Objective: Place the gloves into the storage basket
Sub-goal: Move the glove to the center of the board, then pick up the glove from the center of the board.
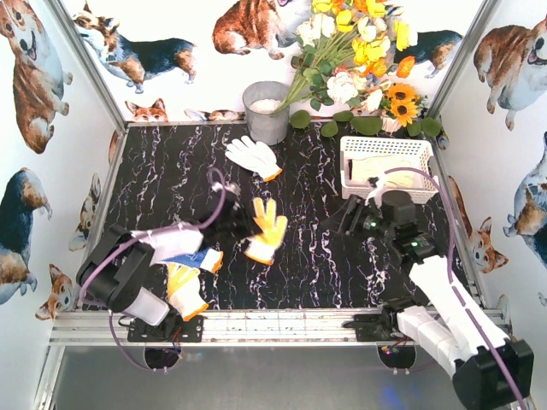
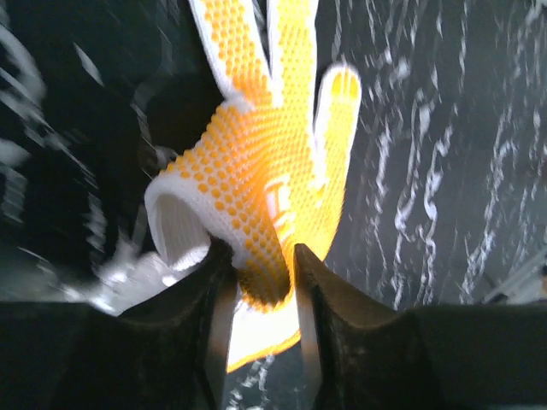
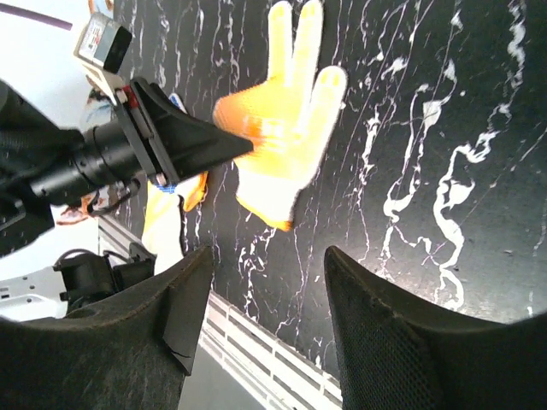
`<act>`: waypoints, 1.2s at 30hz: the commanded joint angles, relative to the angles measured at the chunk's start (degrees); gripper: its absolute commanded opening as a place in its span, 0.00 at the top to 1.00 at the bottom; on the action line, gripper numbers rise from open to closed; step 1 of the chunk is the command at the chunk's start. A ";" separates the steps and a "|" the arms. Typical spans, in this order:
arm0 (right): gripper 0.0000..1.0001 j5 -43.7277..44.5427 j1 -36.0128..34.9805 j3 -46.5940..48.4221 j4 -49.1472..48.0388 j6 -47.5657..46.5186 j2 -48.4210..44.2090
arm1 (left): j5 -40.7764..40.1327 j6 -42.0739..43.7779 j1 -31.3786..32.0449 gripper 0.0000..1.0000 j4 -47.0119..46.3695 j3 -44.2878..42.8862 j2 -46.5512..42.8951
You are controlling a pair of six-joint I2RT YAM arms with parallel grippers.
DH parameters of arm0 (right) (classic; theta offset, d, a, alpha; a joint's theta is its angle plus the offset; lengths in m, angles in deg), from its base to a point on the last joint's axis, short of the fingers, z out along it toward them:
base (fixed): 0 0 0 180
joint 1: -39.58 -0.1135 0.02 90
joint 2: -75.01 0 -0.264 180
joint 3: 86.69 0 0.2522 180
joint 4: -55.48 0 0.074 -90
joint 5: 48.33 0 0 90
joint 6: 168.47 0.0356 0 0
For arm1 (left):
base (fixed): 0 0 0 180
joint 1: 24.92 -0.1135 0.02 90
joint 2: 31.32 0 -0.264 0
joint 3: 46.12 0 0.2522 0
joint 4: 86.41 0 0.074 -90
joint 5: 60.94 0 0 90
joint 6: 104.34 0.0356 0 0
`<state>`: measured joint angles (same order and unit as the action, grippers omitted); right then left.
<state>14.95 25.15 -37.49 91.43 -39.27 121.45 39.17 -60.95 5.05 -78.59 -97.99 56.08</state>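
A yellow-palmed glove (image 1: 267, 229) lies fingers-up at the table's middle. My left gripper (image 1: 248, 224) is shut on its edge near the cuff. In the left wrist view the glove (image 2: 273, 154) bunches between the left gripper (image 2: 256, 252); in the right wrist view the glove (image 3: 286, 128) shows too. A white glove (image 1: 254, 156) lies further back. A blue-palmed glove (image 1: 202, 260) and another yellow glove (image 1: 184, 290) lie under my left arm. The storage basket (image 1: 386, 142) stands at back right. My right gripper (image 1: 349, 215) hovers open in front of it, holding nothing (image 3: 269, 256).
A grey metal bucket (image 1: 267, 111) stands at the back centre beside a bunch of flowers (image 1: 359, 60). Something pale lies inside the basket. Printed walls close in the left, right and back sides. A metal rail (image 1: 273, 325) runs along the table's near edge.
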 commanded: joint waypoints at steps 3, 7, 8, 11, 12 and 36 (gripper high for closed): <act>0.44 5.83 -6.67 -0.89 -6.60 5.46 3.51 | -6.15 -10.79 7.03 0.53 -5.84 5.47 -5.62; 0.45 9.82 -11.80 -1.35 -6.06 8.95 6.39 | -8.41 -8.03 7.68 0.37 -0.46 7.35 -11.08; 0.46 10.63 -13.16 -1.48 -6.44 9.87 7.44 | -7.92 -7.30 7.72 0.36 -0.16 7.86 -11.96; 0.49 11.66 -16.56 -1.62 -7.94 12.94 11.38 | -4.31 -5.91 7.77 0.40 -3.48 10.08 -12.55; 0.51 11.61 -17.41 -1.54 -8.95 14.02 12.88 | -2.51 -5.91 7.81 0.42 -5.65 10.90 -12.33; 0.67 9.93 -25.32 4.39 -19.50 16.14 40.91 | 3.80 -9.35 9.66 0.61 -17.04 13.32 0.00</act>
<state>26.34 0.30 -35.68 76.90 -23.25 160.46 42.44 -70.07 13.77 -94.78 -85.34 54.20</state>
